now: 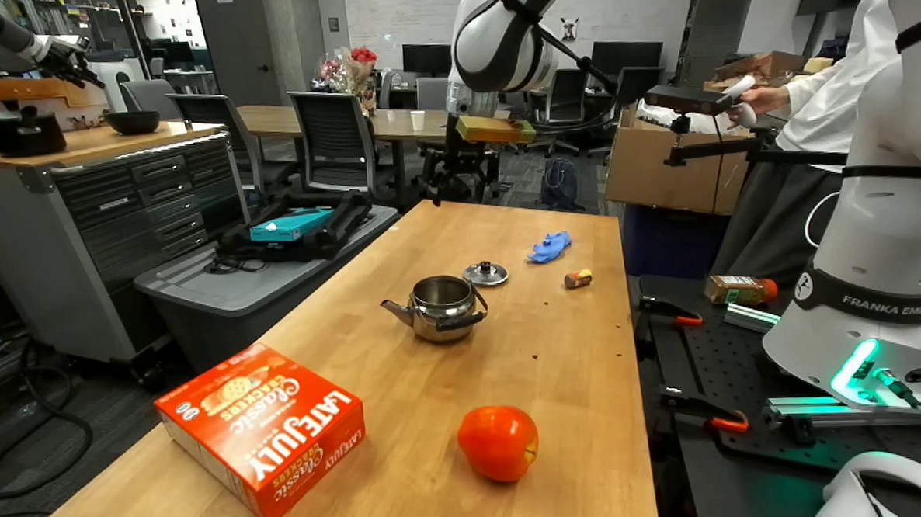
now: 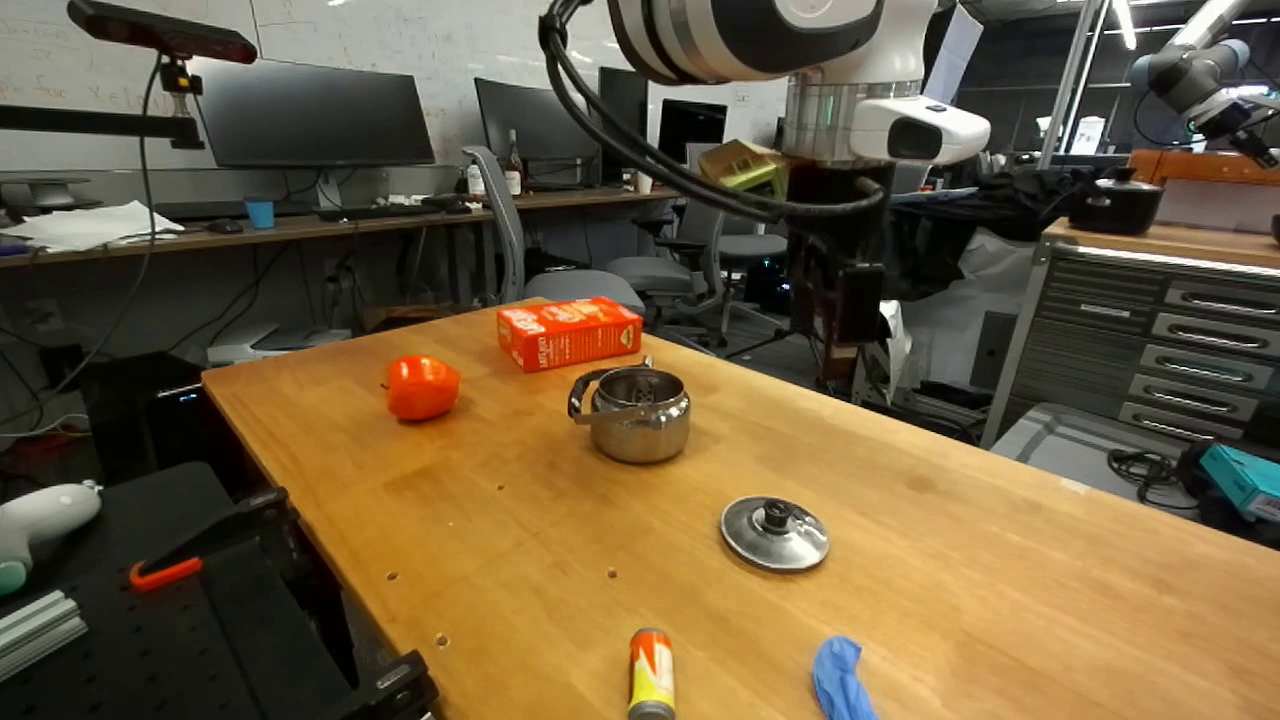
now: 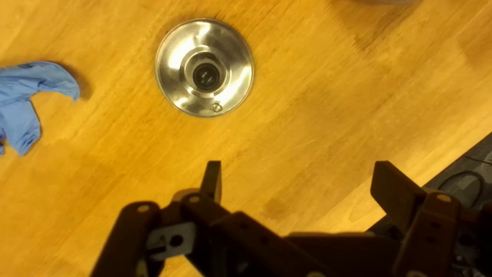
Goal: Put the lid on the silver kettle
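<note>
The lid is a shiny silver disc with a black knob, lying flat and knob up on the table. It shows in both exterior views point(image 1: 486, 274) point(image 2: 775, 540) and in the wrist view point(image 3: 205, 73), above and left of the jaws. The silver kettle stands upright beside the lid, apart from it, with its top open and its handle folded down to the side, in both exterior views point(image 1: 441, 321) point(image 2: 643, 435). My gripper point(image 3: 298, 165) is open and empty, high above the table; it also shows in both exterior views point(image 1: 458, 195) point(image 2: 838, 375).
A red cracker box point(image 1: 262, 426) and a red-orange round fruit point(image 1: 500, 443) stand on the wooden table point(image 1: 573, 347). A blue glove point(image 1: 550, 247) and a small orange-yellow cylinder point(image 1: 578, 278) lie near the lid. The glove shows in the wrist view point(image 3: 23, 104).
</note>
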Tool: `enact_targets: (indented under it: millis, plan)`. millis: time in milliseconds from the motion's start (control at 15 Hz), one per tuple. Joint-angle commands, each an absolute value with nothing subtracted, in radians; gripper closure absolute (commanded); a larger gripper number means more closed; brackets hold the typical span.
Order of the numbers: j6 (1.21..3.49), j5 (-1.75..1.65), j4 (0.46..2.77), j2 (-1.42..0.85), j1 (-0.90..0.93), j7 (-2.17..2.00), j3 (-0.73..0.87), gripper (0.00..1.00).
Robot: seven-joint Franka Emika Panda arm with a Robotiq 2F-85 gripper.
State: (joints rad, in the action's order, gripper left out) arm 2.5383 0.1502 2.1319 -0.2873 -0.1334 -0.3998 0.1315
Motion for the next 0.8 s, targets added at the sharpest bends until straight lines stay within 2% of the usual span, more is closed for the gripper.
enact_targets:
  millis: [0,733]
  plan:
    - [2.564,0.164,2.125,-0.321,-0.129,-0.364,0.138,0.00]
    - [2.542,0.158,2.075,-0.448,-0.132,-0.376,0.158,0.00]
